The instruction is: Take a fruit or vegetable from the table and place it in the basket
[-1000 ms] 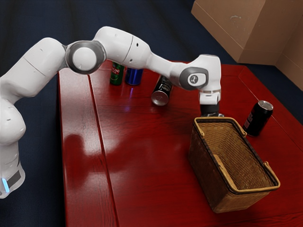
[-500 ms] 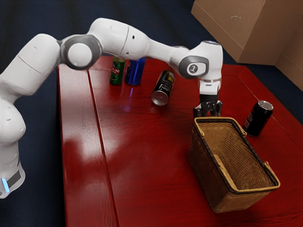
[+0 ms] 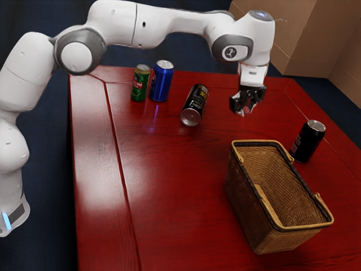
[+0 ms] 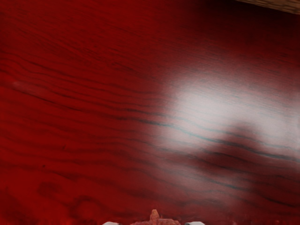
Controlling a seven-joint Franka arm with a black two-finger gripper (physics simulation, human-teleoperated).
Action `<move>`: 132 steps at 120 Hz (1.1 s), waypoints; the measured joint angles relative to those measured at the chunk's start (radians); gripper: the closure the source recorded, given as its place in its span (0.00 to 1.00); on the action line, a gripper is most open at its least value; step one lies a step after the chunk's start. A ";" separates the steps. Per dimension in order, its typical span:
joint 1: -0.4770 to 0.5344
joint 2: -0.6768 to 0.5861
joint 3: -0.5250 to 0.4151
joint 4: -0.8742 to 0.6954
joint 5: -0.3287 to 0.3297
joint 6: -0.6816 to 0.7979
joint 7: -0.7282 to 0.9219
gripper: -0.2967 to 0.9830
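While a woven basket (image 3: 243,206) stands mouth up in the exterior view's foreground, between five and six o'clock from the black gripper (image 3: 246,107), a standing black can (image 3: 308,142) sits near its far side at four. Closed on a reddish, stemmed piece of produce (image 4: 154,221), the gripper carries it above the red table (image 3: 169,180), presumably to clear the rim; a dark can on its side (image 3: 195,104) at nine, then blue (image 3: 162,82) and green cans (image 3: 140,86) beyond, appear outside the likely path.
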 joint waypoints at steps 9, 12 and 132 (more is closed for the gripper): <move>-0.010 -0.035 0.007 0.010 0.015 -0.029 -0.024 0.66; -0.015 -0.045 0.008 0.011 0.019 -0.038 -0.031 0.66; -0.344 -0.076 -0.090 0.031 0.102 -0.194 -0.213 0.66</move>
